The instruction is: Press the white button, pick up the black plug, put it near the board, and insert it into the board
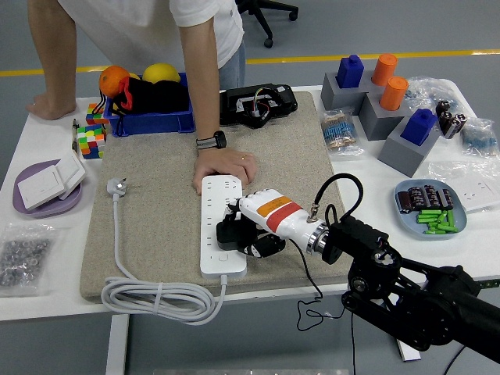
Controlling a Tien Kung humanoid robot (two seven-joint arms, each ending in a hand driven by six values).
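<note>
The black plug was pinched in the right hand's curled fingers over the white power strip, whose far end was steadied by a person's hand, apparently for insertion.

This looks like a robotics lab or test hall. The floor is smooth grey with a yellow line painted across it at twelve o'clock, and the wheeled base of an office chair stands beyond. The white surface is laid out like a test bench: grey blocks holding blue and orange pegs at two o'clock, bagged parts at nine o'clock.
</note>
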